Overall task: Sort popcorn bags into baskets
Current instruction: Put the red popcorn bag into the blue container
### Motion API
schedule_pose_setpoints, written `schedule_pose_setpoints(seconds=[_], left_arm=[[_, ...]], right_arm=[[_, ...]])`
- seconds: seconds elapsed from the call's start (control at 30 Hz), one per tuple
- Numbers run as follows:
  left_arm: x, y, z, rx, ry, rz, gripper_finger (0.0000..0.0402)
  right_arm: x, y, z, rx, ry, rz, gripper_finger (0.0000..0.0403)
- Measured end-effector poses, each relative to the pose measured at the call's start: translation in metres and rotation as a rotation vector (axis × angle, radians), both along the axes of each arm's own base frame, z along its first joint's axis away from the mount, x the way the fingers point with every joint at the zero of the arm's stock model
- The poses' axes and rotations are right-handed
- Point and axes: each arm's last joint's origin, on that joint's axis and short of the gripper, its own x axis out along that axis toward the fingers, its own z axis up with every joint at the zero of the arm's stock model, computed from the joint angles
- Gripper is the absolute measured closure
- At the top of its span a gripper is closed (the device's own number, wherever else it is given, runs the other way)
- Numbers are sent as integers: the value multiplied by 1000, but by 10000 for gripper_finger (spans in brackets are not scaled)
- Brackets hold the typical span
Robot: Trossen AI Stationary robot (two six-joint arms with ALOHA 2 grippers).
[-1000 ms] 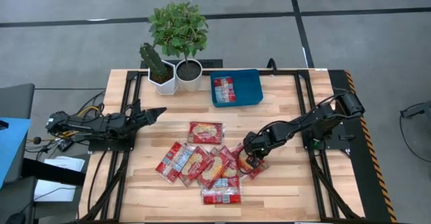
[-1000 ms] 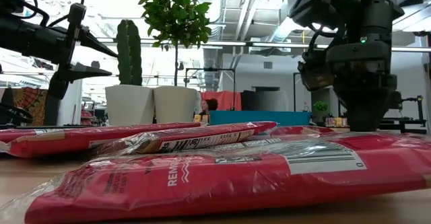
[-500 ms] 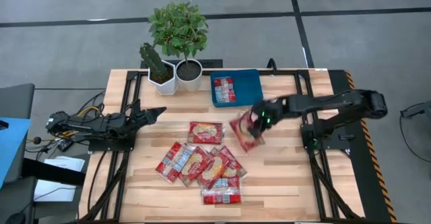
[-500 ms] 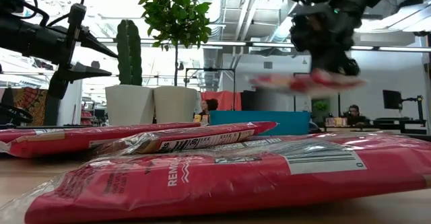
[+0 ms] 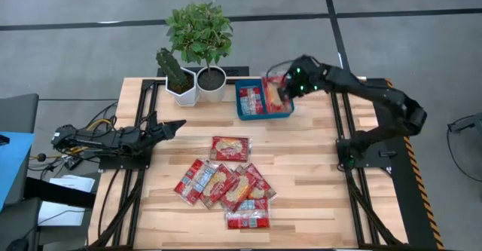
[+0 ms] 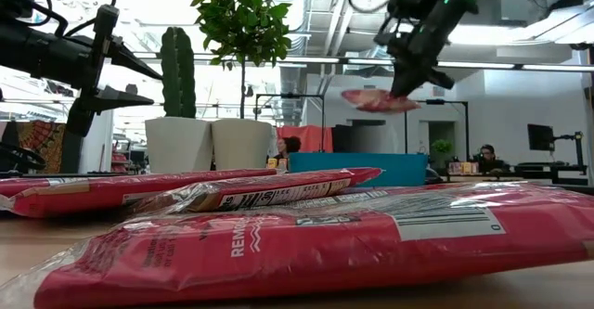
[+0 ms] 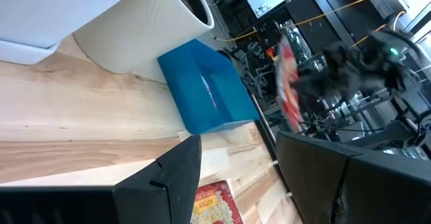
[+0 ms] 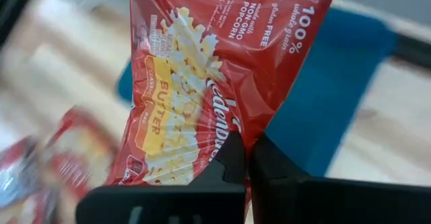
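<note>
From above, your right gripper (image 5: 285,91) is over the right half of the blue tray (image 5: 265,114) at the far side of the table (image 5: 316,168), its fingers pinched on a popcorn bag (image 5: 276,93). One bag (image 5: 251,99) already lies in the tray's left half. A cluster of bags (image 5: 226,187) sits at the near middle of the table, with a single bag (image 5: 229,148) just beyond it. Your left gripper (image 5: 175,126) waits over the table's left side, fingers spread apart. Two white pots, a cactus (image 5: 175,73) and a leafy plant (image 5: 200,32), stand left of the tray.

At table level, you see the right gripper (image 6: 401,88) high up with the held bag (image 6: 379,100) hanging clear above the tray (image 6: 357,168). Loose bags (image 6: 306,230) fill the foreground. The left gripper (image 6: 139,82) hovers at the left.

In your left wrist view, the tray (image 7: 205,96) stands just beside a white pot (image 7: 145,32), and the held bag (image 7: 289,89) hangs over its far end.

In your right wrist view, the fingers (image 8: 232,158) clamp the bag (image 8: 202,76) at its lower edge, the blue tray (image 8: 337,96) behind it.
</note>
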Motion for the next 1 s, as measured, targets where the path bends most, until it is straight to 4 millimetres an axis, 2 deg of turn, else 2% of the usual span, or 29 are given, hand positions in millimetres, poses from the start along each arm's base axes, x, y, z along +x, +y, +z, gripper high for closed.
schedule_pose_setpoints(seconds=[0.13, 0.27, 0.7, 1.0], left_arm=[[0, 0, 0, 0, 0, 0, 218], [0, 0, 0, 0, 0, 0, 219], [0, 0, 0, 1, 0, 0, 218], [0, 0, 0, 1, 1, 8, 219]], right_arm=[[-1, -27, -15, 15, 40, -58, 395], [5, -42, -35, 41, 74, -71, 396], [24, -60, -88, 133, 186, -117, 385], [27, -64, -103, 135, 229, -124, 313]])
